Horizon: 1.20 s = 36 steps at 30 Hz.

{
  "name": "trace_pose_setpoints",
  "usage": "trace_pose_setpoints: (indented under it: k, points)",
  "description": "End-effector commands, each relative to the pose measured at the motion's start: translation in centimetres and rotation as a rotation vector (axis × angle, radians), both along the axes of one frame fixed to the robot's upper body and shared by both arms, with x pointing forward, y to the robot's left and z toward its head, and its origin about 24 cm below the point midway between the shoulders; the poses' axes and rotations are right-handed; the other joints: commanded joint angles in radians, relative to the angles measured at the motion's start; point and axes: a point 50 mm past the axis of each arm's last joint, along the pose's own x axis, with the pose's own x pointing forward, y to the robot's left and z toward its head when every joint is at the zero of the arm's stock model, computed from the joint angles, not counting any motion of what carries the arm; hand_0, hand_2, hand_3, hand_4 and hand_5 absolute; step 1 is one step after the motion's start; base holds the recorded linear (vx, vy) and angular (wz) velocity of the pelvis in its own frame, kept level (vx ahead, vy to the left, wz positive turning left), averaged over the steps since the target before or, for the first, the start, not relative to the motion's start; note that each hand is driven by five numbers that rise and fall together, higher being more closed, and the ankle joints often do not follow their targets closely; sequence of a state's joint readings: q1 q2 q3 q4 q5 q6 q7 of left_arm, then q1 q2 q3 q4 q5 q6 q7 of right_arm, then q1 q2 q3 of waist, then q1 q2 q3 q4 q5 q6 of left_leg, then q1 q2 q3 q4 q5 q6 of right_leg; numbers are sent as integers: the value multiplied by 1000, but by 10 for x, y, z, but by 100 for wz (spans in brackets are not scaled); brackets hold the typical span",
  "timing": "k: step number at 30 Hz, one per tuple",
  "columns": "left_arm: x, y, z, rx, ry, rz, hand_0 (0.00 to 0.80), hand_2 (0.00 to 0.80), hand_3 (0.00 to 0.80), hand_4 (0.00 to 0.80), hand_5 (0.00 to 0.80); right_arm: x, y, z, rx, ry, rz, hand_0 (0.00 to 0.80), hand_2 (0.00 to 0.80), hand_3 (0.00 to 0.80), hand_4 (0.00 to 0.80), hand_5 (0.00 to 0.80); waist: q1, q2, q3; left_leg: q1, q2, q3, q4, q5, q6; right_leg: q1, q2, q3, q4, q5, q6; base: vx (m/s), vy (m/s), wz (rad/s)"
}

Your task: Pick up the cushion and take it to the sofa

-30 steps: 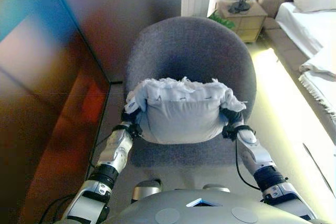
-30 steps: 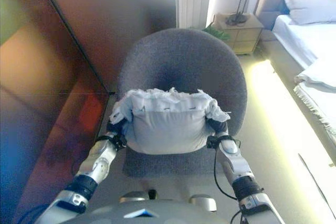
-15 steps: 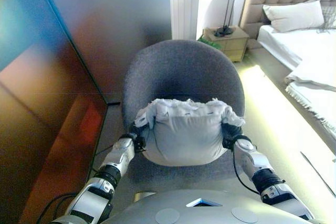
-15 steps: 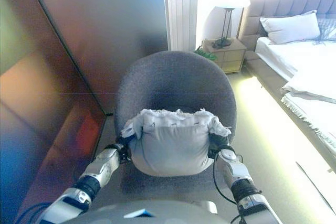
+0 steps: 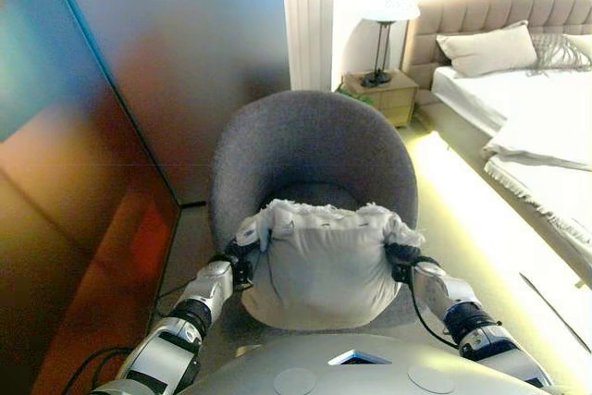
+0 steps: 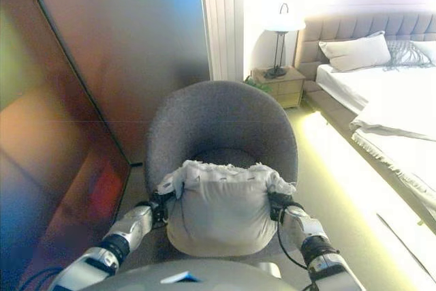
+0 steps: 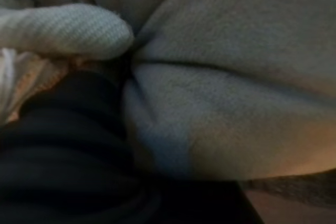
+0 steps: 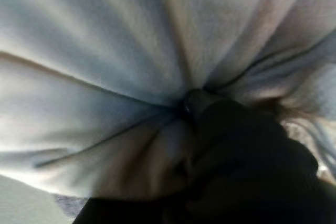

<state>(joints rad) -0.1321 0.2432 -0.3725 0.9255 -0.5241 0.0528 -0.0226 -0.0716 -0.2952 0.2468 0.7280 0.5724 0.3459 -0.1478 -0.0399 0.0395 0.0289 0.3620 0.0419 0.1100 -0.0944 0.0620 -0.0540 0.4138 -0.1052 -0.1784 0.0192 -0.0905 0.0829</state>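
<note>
— Between the left hand (image 5: 242, 264) and right hand (image 5: 401, 262), just near of the grey chair (image 5: 310, 150): pale cushion (image 5: 319, 261), squeezed at both sides, hanging clear of the seat.

— Fingers?

— Buried in the fabric on both sides; cannot tell whether curled or flat.

— Risks?

— Could slip out if either arm eases its squeeze while turning. Might snag the frilled top edge on the chair rim. Sofa is the grey chair right ahead; bed (image 5: 527, 122) far right, easily mistaken for the goal.
</note>
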Motion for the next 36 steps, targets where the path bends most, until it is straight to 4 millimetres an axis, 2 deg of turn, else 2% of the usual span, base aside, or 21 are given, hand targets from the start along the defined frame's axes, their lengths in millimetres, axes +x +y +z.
trace_pose_setpoints:
  k: [1,2,5,10,17,19,20,22,23,24,27,32,36]
  points:
    - [55,-4,28,39,-150,-13,615,615,615,615,615,49,-9,25,48,-122,-46,800,800,800,800,800,24,-28,-36,-37,17,2,50,-40,-20,-100,-49,1,-72,158,62,87,39,-1]
    - [56,3,28,57,-147,4,800,800,800,800,800,50,-17,24,39,-103,-60,800,800,800,800,800,28,-29,-38,-41,16,-1,53,-41,-22,-103,-51,-4,-68,156,64,80,40,0]
    - [64,16,35,73,-181,23,800,800,800,800,800,55,-33,27,-4,-105,-60,800,800,800,800,800,35,-33,-38,-49,17,-7,56,-44,-27,-110,-56,-16,-61,150,67,67,43,1]
    - [72,26,42,72,-219,22,800,800,800,800,800,66,-49,39,-42,-170,-31,800,800,800,800,800,40,-36,-29,-66,12,-18,67,-51,-31,-126,-64,-32,-43,140,67,11,48,2]
    - [76,30,51,54,-326,64,800,800,800,800,800,76,-50,50,-58,-289,43,800,800,800,800,800,47,-31,-13,-71,1,-38,69,-63,-35,-131,-73,-52,-29,124,65,-11,46,3]
    - [87,26,64,34,-423,103,800,800,800,800,800,90,-46,65,-70,-383,67,800,800,800,800,800,46,-28,-3,-76,-4,-46,63,-64,-37,-138,-75,-59,-27,120,64,-164,38,12]
    - [96,21,77,-22,-509,158,800,800,800,800,800,103,-40,82,-88,-474,95,800,800,800,800,800,46,-26,6,-82,-8,-52,57,-65,-37,-143,-75,-62,-29,118,62,-266,13,15]
    - [108,6,99,-57,-613,148,800,800,800,800,800,117,-26,107,-95,-601,146,800,800,800,800,800,46,-25,25,-99,-14,-59,56,-61,-33,-160,-76,-63,-26,123,56,-256,-1,13]
    - [110,-4,113,-74,-694,135,800,800,800,800,800,117,-11,121,-108,-672,178,800,800,800,800,800,46,-24,41,-95,-13,-65,52,-69,-31,-159,-75,-60,-26,116,55,-231,-21,13]
    - [107,-13,123,-92,-755,118,800,800,800,800,800,113,-5,131,-122,-747,186,800,800,800,800,800,48,-21,59,-97,-14,-73,47,-65,-27,-162,-73,-57,-28,121,52,-234,-27,21]
    - [97,-17,138,-112,-852,89,800,800,800,800,800,100,-6,147,-120,-853,193,800,800,800,800,800,50,-18,78,-94,-12,-83,36,-50,-17,-161,-67,-57,-31,136,46,-127,-30,11]
    - [83,-17,164,-144,-973,125,800,800,800,800,800,90,1,170,-134,-1022,182,800,800,800,800,800,56,-19,67,-71,-9,-84,21,-45,-15,-132,-55,-66,-53,142,43,-34,-19,1]
    - [64,-16,191,-210,-1084,131,800,800,800,800,800,72,14,203,-128,-1206,219,800,800,800,800,800,61,-15,66,-59,1,-78,16,-44,-17,-113,-49,-69,-61,136,36,-77,-13,2]
